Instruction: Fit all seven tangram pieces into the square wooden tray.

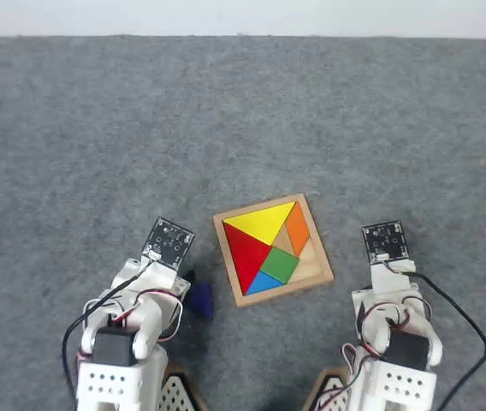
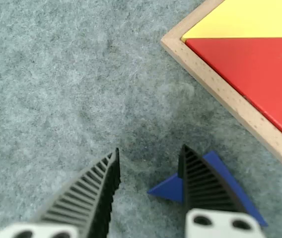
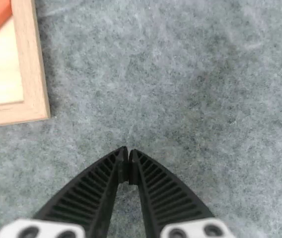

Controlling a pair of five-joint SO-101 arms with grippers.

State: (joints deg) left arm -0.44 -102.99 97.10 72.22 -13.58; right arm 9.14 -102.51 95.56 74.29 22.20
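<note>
- Between the two arms, on the near half of the table, the square wooden tray (image 1: 226,259) lies flat. It is turned a little out of line with the table's edges, with one corner towards the left arm.
- Inside it lie a yellow triangle (image 1: 264,221) at the far side and a red triangle (image 1: 245,251) along the left rim, a short side of each meeting on the tray's diagonal. An orange piece (image 1: 299,227), a green square (image 1: 281,264) and a light blue triangle (image 1: 264,281) also sit in it.
- Bare wooden floor (image 1: 313,261) shows in the corner nearest the right arm. Whether the small tan triangle between the orange and green pieces is a piece or bare floor cannot be told.
- A dark blue triangle (image 1: 200,300) lies outside on the grey mat (image 1: 243,111), near the tray's left rim but apart from it. One of its short sides runs roughly along that rim.
- The left gripper (image 2: 150,149) stands wide apart and holds nothing. One finger (image 2: 200,183) is over the dark blue triangle, and one of the triangle's tips juts into the gap.
- The right gripper (image 3: 128,151) is closed tip to tip on nothing, over mat just off the tray's near right corner.
- Open mat spreads wide beyond the tray and to both sides.
</note>
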